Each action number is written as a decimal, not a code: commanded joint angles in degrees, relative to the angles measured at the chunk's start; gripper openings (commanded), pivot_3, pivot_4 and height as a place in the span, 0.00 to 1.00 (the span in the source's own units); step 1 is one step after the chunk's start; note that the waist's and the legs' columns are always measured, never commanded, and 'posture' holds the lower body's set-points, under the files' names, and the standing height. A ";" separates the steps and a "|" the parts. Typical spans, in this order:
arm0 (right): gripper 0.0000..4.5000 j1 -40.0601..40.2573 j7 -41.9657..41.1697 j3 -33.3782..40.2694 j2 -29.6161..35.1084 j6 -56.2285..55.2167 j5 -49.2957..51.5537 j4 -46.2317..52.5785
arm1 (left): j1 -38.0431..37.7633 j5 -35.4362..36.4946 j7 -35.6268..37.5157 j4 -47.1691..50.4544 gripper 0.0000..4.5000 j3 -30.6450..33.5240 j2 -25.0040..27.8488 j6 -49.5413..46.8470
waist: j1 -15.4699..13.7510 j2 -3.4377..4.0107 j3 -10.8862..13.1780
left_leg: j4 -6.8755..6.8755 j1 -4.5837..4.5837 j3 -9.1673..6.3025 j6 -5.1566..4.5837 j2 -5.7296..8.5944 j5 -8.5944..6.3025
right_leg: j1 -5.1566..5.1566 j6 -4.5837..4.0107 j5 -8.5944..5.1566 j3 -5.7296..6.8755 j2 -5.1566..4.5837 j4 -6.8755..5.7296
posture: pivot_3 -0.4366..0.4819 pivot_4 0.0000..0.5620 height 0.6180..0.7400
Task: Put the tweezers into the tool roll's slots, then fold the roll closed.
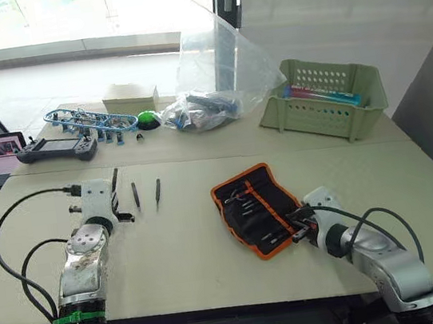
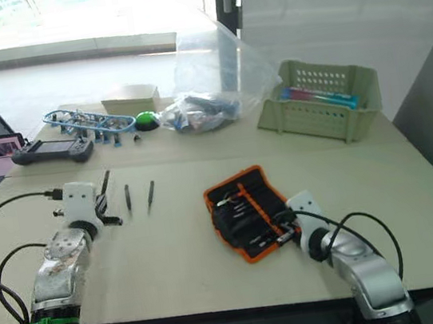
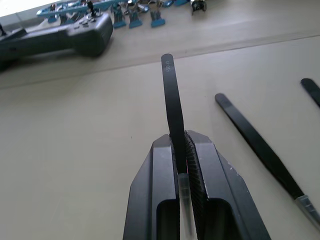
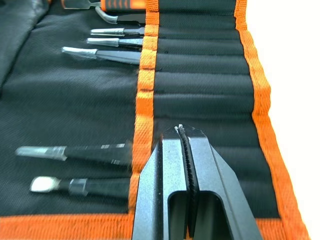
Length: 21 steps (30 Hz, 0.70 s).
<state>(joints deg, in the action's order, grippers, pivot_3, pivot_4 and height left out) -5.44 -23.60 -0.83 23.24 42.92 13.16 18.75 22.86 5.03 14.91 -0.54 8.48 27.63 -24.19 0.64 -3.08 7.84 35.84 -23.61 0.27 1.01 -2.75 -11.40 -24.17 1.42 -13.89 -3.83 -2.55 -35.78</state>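
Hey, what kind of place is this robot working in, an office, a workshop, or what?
Probably a lab or test room set up as a workbench, not a real workshop. A plain table stands by big floor-level windows, with a handheld controller, a green basket and an open tool roll on it.

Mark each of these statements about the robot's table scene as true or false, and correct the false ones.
1. The left gripper is shut on a tweezer. True.
2. The tool roll is folded closed. False: it lies open on the table, its slots showing.
3. Two loose tweezers lie on the table beside the left gripper. True.
4. The right gripper holds a tweezer. False: its fingers are shut with nothing between them, over the roll's pockets.
5. The green basket sits in front of the tool roll, nearest the robot. False: it stands beyond the roll, at the far side.
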 commanded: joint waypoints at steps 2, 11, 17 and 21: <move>0.00 2.02 -0.72 -2.00 0.45 2.60 -0.19 -3.10 | 4.99 6.33 13.47 10.66 0.01 -7.66 1.57 -5.11 | 0.00 0.00 0.00 | -0.01 -0.13 0.03 -0.01 0.02 0.00 | -0.02 0.00 -0.02 -0.01 -0.05 0.15 | 0.48 0.27 1.00; 0.00 3.44 -0.15 -2.26 -0.11 3.01 -0.23 -1.90 | 15.82 13.77 27.85 15.01 0.01 -19.61 3.80 -23.03 | 0.27 0.09 0.06 | -0.04 -0.18 0.01 -0.28 -0.01 -0.06 | 0.00 0.27 -0.28 -0.02 0.15 0.30 | 0.48 0.27 1.00; 0.00 5.17 1.21 -2.03 -1.06 3.45 0.03 -0.41 | 21.72 11.16 33.53 14.07 0.01 -32.74 5.77 -30.58 | 0.13 0.10 0.06 | 0.01 -0.15 -0.02 -0.28 0.03 -0.06 | 0.04 0.61 -0.49 -0.03 0.15 0.23 | 0.48 0.27 1.00; 0.00 5.90 1.81 -1.67 -1.52 3.61 0.03 0.23 | 25.44 10.17 36.36 12.76 0.01 -37.65 6.30 -32.24 | 0.16 0.11 0.07 | 0.01 -0.16 -0.02 -0.30 0.04 -0.06 | -0.01 0.54 -0.59 -0.05 0.15 0.07 | 0.48 0.27 1.00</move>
<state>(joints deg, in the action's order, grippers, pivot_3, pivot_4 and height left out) -2.95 -21.77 -0.63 21.81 42.91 13.12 21.91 45.78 16.37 49.77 12.04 -28.05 33.59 -55.94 0.80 -2.97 7.91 35.86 -23.76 0.25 0.71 -2.71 -11.46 -24.19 1.94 -14.50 -3.88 -2.40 -35.76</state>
